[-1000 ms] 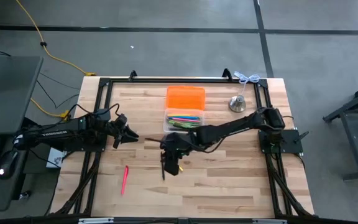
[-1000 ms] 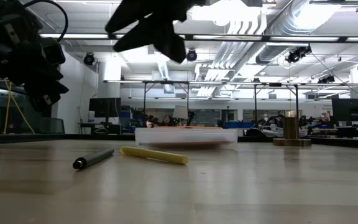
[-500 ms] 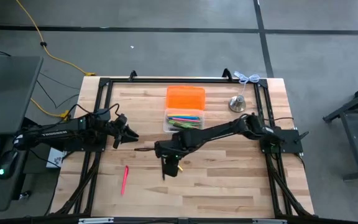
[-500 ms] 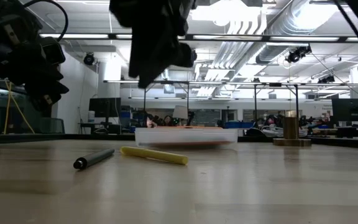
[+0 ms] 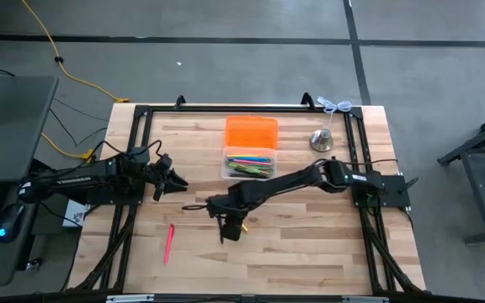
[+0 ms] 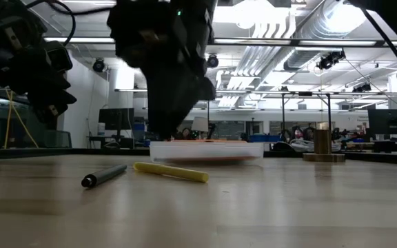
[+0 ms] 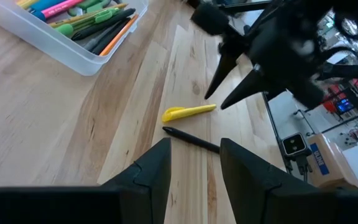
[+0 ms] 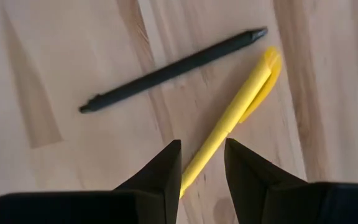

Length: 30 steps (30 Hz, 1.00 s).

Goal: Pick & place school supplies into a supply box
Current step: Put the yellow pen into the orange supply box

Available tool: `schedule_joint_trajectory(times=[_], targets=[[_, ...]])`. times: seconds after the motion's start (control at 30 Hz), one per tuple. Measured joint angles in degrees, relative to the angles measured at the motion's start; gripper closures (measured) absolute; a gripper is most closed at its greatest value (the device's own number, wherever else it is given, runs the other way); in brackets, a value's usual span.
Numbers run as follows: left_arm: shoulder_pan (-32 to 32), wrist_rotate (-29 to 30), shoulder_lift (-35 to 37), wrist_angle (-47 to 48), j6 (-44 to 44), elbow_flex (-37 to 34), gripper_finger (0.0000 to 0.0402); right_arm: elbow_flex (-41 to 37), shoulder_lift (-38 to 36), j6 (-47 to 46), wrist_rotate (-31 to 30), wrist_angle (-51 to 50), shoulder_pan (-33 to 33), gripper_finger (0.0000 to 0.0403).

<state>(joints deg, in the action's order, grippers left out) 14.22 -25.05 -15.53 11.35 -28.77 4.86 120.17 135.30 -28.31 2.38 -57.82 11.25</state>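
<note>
A yellow pen (image 8: 236, 113) and a black pen (image 8: 166, 71) lie flat on the wooden table (image 5: 310, 244), near its middle. My right gripper (image 8: 201, 146) hangs open just above them and points steeply down, its fingers on either side of the yellow pen's end. In the low view my right gripper (image 6: 160, 131) stands clear of the table. The supply box (image 5: 249, 162), clear plastic, sits farther back with several coloured pens inside. A pink pen (image 5: 168, 242) lies toward the near left. My left gripper (image 5: 179, 183) waits open at the left.
A bright orange rectangular piece (image 5: 251, 132) lies just behind the box, and a silver bell (image 5: 322, 140) stands at the back right. A black frame runs around the table's edges. Bare wood lies in front of the pens and at the near right.
My right gripper has sunk toward the yellow and black pens and tipped from a slant to pointing steeply down. Both pens have stayed where they were.
</note>
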Motion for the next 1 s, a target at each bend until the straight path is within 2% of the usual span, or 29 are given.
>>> schedule_joint_trajectory(times=[0.57, 0.73, 0.87, 1.0], targets=[[0.0, 0.2, 0.0, 0.1, 0.0, 0.0, 0.0234, 0.3, 6.6, -1.9, 1.3, -0.6, 0.0, 0.0305], [0.0, 0.3, 0.0, 0.1, 0.0, 0.0, 0.0234, 0.3, 7.8, -6.4, 1.0, -1.0, 0.1, 0.0305], [0.0, 0.3, 0.0, 0.1, 0.0, 0.0, 0.0234, 0.2, 7.9, -8.5, -2.5, -1.3, 0.1, 0.0307], [0.0, 0.3, 0.0, 0.1, 0.0, 0.0, 0.0234, 0.1, 8.0, -9.2, -5.8, -1.0, 0.4, 0.0332]])
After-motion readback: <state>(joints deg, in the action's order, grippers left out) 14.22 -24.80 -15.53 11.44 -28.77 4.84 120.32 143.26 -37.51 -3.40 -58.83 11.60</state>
